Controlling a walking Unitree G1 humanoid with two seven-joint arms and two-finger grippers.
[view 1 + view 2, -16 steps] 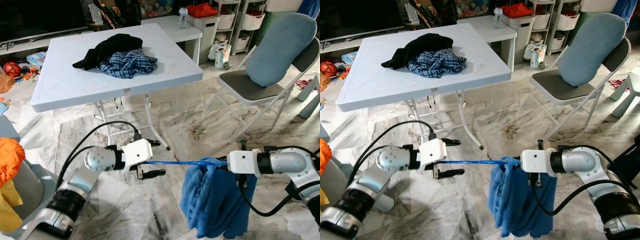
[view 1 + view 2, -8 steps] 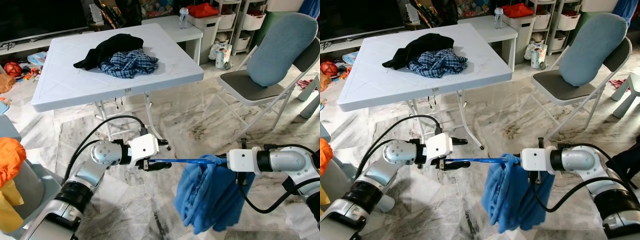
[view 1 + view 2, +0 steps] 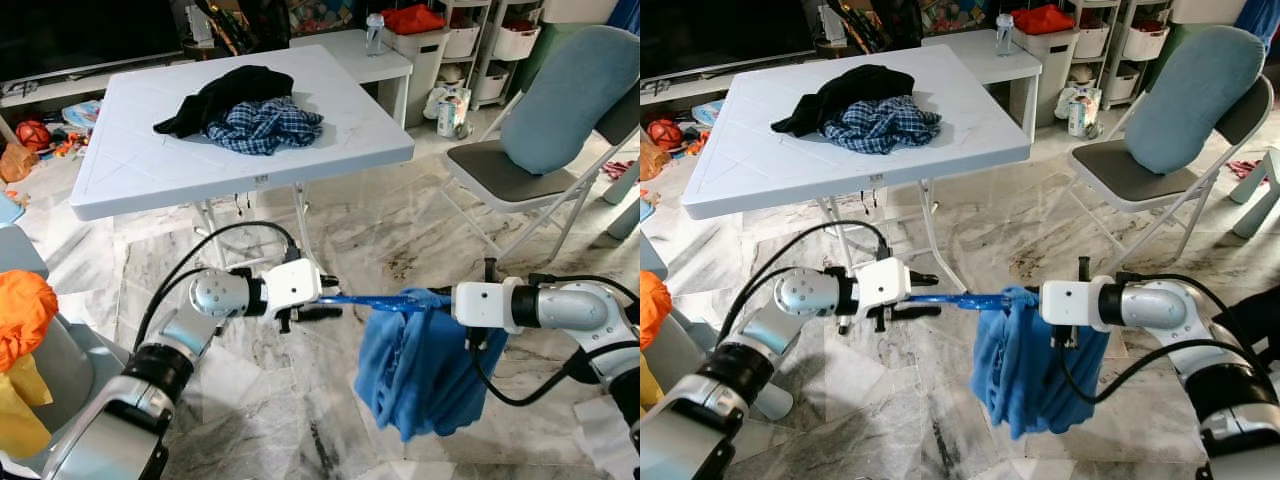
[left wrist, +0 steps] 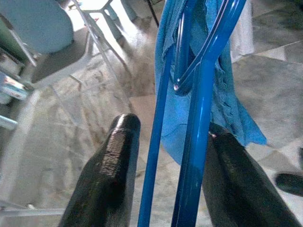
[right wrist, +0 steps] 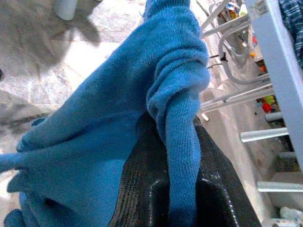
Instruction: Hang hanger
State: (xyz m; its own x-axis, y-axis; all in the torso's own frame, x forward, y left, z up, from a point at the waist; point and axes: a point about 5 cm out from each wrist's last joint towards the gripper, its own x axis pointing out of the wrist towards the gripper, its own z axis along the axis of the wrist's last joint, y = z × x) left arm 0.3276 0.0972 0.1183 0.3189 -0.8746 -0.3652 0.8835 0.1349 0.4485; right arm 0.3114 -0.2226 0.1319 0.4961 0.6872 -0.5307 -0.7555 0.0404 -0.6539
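Note:
A blue hanger (image 3: pixel 365 300) is held level above the marble floor between my two arms. A blue knit garment (image 3: pixel 420 370) is draped over its right end and hangs down. My left gripper (image 3: pixel 322 298) is still open around the hanger's bare left end. In the left wrist view the two blue bars (image 4: pixel 196 118) pass between the black fingers (image 4: pixel 113 175). My right gripper (image 3: pixel 452 303) is shut on the garment at the hanger's right end. In the right wrist view blue cloth (image 5: pixel 94 132) is bunched between its fingers (image 5: pixel 142 189).
A white folding table (image 3: pixel 130 170) stands ahead with a black and a plaid garment (image 3: pixel 245 110) on it. A folding chair with a blue cushion (image 3: pixel 540 130) is at the right. An orange cloth (image 3: pixel 20 310) lies at the far left. Storage bins (image 3: pixel 445 40) line the back.
My left gripper moved right to the hanger's end and its wide-open fingers narrowed around the bars. The garment swung a little under the right gripper.

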